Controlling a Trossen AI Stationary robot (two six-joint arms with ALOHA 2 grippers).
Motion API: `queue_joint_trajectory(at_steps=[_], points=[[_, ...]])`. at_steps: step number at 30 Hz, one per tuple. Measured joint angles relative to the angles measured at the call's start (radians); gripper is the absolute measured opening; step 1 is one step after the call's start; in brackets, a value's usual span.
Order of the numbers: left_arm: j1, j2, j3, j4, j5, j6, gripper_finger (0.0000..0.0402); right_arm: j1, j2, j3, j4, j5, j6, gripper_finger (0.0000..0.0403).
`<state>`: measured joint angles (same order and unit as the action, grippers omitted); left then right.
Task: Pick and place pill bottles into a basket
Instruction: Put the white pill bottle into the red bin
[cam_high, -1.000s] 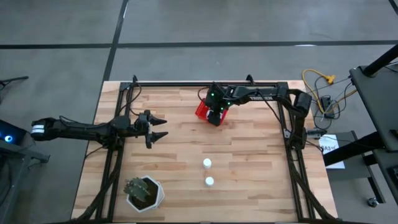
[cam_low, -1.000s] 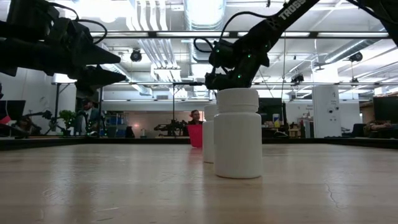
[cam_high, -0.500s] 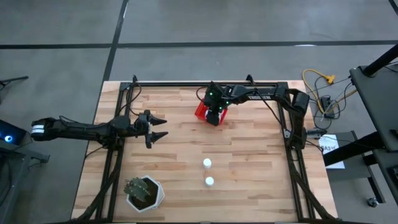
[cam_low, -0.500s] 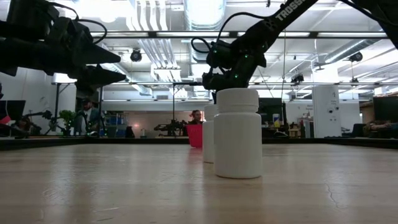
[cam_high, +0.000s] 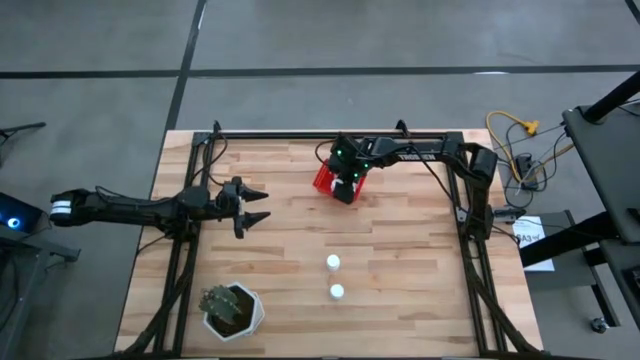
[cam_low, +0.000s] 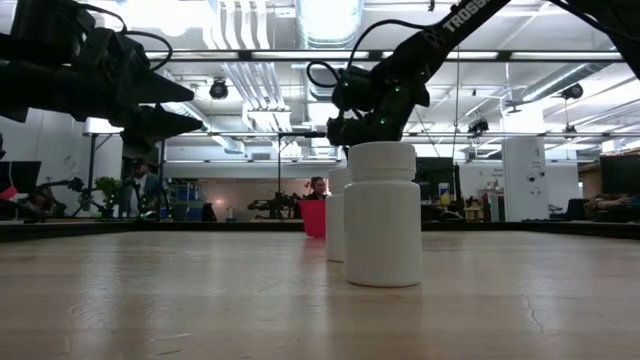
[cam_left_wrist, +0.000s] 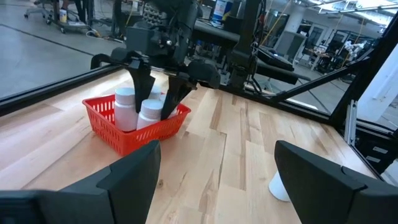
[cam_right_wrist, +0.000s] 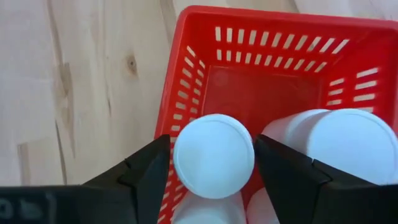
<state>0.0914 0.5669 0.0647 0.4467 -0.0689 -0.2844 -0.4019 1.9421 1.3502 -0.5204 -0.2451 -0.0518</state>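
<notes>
The red basket (cam_high: 325, 178) stands at the table's far middle with white pill bottles standing in it. My right gripper (cam_right_wrist: 213, 163) hovers over it, slanting down, open. Its fingers stand on either side of one upright bottle's cap (cam_right_wrist: 213, 154) with a narrow gap at each side. Another bottle (cam_right_wrist: 339, 140) stands beside it in the basket (cam_right_wrist: 261, 81). Two more pill bottles (cam_high: 333, 263) (cam_high: 338, 292) stand upright on the table nearer the front. My left gripper (cam_high: 262, 205) waits open at the table's left, held level above the wood.
A white hexagonal plant pot (cam_high: 232, 310) sits at the near left corner. Black frame rails run along the far edge and down both sides of the table. Bare wood lies between the basket and the two standing bottles.
</notes>
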Motion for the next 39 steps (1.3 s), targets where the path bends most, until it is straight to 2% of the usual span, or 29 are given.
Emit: queue_joint_trajectory(at_steps=[25, 28, 32, 39], points=[[0.0, 0.0, 0.0, 0.014, 0.0, 0.0, 0.0297, 0.0, -0.004, 0.205, -0.071, -0.003, 0.031, 0.0219], [0.0, 0.0, 0.001, 0.026, -0.012, 0.0, 0.0297, 0.001, -0.004, 0.241, -0.082, -0.056, 0.026, 0.0216], [0.0, 0.0, 0.002, 0.07, -0.079, 0.002, 0.0297, 0.003, -0.006, 0.279, -0.071, -0.182, 0.02, 0.0176], [0.0, -0.001, 0.0, 0.14, -0.097, -0.058, 0.0297, 0.002, -0.089, 0.267, -0.001, -0.3, 0.008, 0.0041]])
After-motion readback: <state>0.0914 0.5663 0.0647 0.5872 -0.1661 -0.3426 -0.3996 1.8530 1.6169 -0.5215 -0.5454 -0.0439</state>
